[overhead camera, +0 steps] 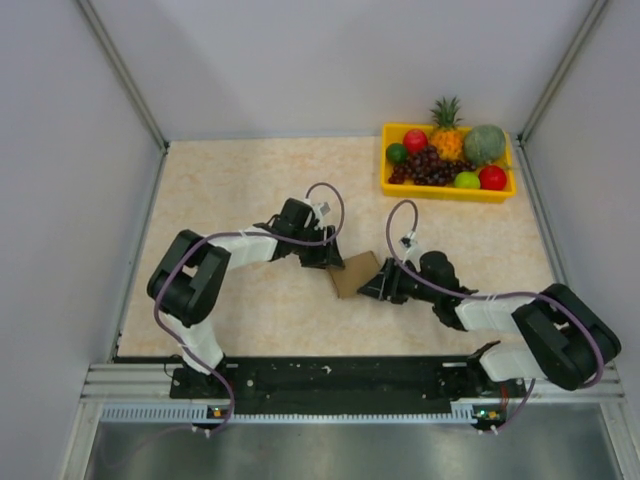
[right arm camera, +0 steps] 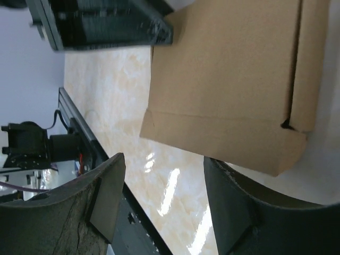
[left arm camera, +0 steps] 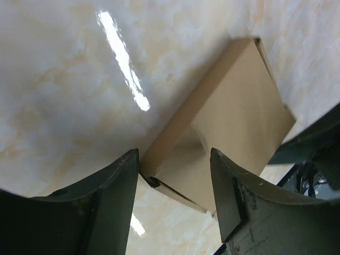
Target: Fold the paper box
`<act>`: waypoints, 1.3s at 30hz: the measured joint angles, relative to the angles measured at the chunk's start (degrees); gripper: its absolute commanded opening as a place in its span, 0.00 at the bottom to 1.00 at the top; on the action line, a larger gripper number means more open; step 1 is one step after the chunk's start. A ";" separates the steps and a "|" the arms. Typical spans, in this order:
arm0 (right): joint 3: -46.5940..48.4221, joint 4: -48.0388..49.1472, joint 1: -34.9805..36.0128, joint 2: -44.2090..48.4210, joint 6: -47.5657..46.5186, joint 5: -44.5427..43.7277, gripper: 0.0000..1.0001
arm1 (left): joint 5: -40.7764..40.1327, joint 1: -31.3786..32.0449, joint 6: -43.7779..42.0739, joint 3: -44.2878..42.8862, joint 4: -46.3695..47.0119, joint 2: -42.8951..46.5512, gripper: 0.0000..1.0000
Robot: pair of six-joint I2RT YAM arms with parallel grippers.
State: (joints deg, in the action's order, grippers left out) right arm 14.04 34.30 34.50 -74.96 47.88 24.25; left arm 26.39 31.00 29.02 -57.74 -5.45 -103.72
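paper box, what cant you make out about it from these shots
Top view: paper box too small; flaps unreadable.
Left wrist: left hand covers the box corner; grip or mere straddle unclear.
Right wrist: box top cut off by the frame edge.

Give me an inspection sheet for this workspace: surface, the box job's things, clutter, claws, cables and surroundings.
Surface: pale marbled tabletop, glossy, with streaks of glare.
Job's things: paper box, brown cardboard, looks largely folded into a shallow rectangle, lying between the two arms.
Clutter: yellow tray holding fruit in the far right corner, apart from the box.
Grippers: left claw and right claw both open, one at each side of the box; contact cannot be told.
Cables: a purple cable loops above each wrist; none lies on the box.
Surroundings: grey walls on three sides, metal rail at the near edge.
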 measured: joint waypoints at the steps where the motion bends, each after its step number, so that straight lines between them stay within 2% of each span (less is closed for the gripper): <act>1: 0.63 0.59 -1.46 -0.92 0.24 0.96 0.62 | 0.17 0.02 0.07 0.70 0.31 0.57 0.60; 5: 3.61 -0.55 -6.73 -2.38 -0.83 3.78 0.62 | 1.49 0.70 1.16 5.97 2.71 3.93 0.61; 10: 7.61 -4.46 -9.68 -2.73 -6.25 6.47 0.64 | 1.57 2.03 1.66 9.66 3.30 7.41 0.66; 15: 1.55 -1.14 -9.92 -0.55 -12.11 10.88 0.63 | -0.42 3.56 -0.37 10.10 1.05 11.52 0.66; 18: -3.08 2.54 -8.68 -0.55 -13.70 12.26 0.60 | -1.88 4.79 -2.01 9.94 -0.26 12.04 0.65; 24: -4.02 5.60 -0.72 0.92 -15.69 8.79 0.54 | -4.83 7.26 -3.54 8.66 -3.08 10.08 0.64; 26: -4.31 5.90 -0.48 2.86 -16.22 7.19 0.52 | -5.92 7.76 -3.76 8.26 -3.80 9.81 0.64; 31: -3.85 4.52 -0.48 5.51 -18.73 3.61 0.39 | -8.22 8.00 -3.91 8.20 -5.05 9.84 0.68; 36: -2.29 2.40 -0.48 5.09 -19.52 2.82 0.44 | -8.52 8.00 -3.87 8.22 -7.06 12.48 0.66; 39: -2.25 0.70 -0.48 6.23 -19.39 2.51 0.44 | -8.00 8.00 -3.89 7.98 -8.20 15.23 0.57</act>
State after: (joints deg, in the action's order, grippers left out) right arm 11.79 35.00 34.02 -68.73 28.49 26.76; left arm 18.39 39.00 25.12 -49.76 -13.65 -88.49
